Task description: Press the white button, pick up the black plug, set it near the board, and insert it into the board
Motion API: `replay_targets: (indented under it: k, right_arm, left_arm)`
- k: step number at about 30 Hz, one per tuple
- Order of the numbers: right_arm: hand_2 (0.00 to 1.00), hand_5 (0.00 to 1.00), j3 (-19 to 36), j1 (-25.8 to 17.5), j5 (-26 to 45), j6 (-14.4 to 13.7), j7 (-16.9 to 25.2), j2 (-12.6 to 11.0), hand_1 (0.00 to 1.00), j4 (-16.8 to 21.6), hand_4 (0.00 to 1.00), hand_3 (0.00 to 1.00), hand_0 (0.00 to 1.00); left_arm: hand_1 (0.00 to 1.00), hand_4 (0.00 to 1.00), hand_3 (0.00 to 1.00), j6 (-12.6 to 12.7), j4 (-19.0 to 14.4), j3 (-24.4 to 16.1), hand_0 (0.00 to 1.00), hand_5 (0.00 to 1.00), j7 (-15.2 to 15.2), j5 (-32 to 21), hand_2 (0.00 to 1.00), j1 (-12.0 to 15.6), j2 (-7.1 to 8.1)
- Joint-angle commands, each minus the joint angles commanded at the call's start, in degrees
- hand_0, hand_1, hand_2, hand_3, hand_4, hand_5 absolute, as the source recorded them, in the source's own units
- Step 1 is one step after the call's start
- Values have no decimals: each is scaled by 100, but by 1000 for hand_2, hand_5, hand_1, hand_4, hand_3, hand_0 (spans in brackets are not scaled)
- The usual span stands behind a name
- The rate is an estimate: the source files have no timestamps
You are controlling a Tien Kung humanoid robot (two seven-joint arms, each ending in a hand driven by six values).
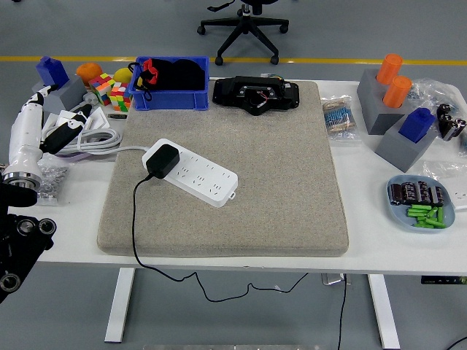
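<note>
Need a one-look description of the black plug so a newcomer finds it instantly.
Start at the big beige felt mat covering the middle of the white table. On its left half lies a white rectangular power strip, set diagonally. The black plug sits in the strip's left end, the only black block on it, with a thin black cord trailing off the table's near edge.

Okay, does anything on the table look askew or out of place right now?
Mostly no. The white power strip lies diagonally across the beige mat, and the black plug sits in its left end, its cord trailing off the table's near edge. Nothing looks spilled or damaged.
</note>
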Motion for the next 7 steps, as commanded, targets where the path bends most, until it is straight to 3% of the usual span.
replay_targets:
  k: [7]
  right_arm:
    - [575,396,59,13,-30,-1,1,14,575,1,649,581,613]
  left_arm:
    - [998,863,902,-15,-21,-16,998,740,13,-16,973,3,2]
